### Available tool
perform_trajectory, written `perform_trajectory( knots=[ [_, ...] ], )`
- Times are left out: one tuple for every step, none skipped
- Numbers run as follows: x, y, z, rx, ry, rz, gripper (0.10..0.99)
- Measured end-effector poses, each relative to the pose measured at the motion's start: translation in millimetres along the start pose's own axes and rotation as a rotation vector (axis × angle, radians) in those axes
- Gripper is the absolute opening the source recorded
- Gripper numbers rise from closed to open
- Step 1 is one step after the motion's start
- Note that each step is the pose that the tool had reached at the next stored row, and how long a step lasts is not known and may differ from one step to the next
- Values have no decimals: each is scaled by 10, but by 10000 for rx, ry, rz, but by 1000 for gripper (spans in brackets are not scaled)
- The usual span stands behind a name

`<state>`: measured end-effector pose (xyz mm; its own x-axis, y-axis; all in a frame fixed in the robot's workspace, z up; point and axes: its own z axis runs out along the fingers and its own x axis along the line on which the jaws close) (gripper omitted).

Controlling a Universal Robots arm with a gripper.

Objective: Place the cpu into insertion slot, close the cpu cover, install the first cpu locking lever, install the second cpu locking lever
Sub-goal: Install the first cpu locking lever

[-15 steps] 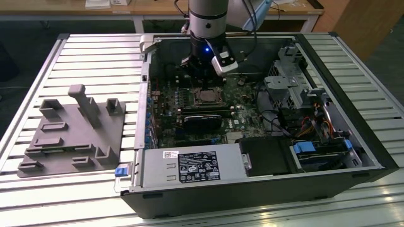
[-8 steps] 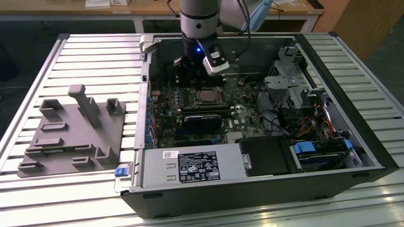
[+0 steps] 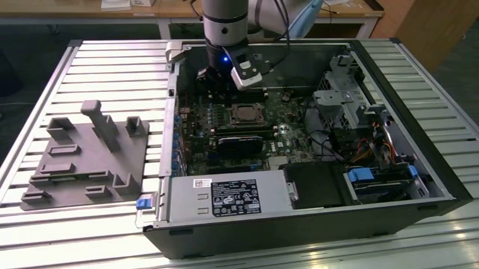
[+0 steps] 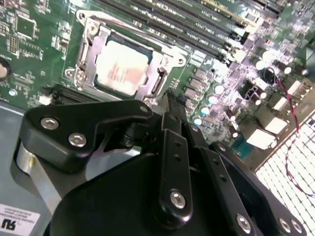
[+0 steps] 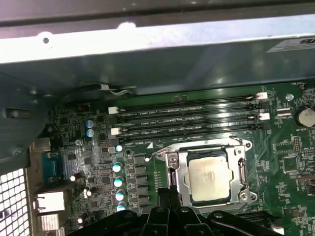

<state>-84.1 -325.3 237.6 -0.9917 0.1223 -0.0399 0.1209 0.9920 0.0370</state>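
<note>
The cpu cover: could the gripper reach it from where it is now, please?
Probably yes: in the first wrist view the gripper hangs just beside the cpu cover, with nothing standing between them.

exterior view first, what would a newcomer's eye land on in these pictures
The open computer case on the slatted table stands out, with the robot arm reaching down into it. In both wrist views, the pale square cpu gleams, framed by the silvery cpu cover, close to the gripper.

Slatted metal table (image 3: 112, 61), wooden workbench (image 3: 75, 8) behind, dark floor (image 3: 458, 59) beyond
</note>
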Motion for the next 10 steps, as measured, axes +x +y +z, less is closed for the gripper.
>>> perform_trajectory(
  knots=[
    [1,1,-14,-5,-23,-1,106],
    [0,1,-31,-7,-46,-2,106],
    [-1,2,-50,-10,-70,-3,106],
    [-2,2,-69,-14,-93,-4,106],
    [-2,3,-88,-16,-114,-4,106],
    [-3,4,-107,-19,-133,-4,106],
    [-4,4,-124,-21,-151,-5,106],
    [-4,5,-137,-22,-168,-6,106],
    [-5,5,-143,-24,-179,-6,106],
    [-4,5,-143,-26,-186,-7,106]
  ],
)
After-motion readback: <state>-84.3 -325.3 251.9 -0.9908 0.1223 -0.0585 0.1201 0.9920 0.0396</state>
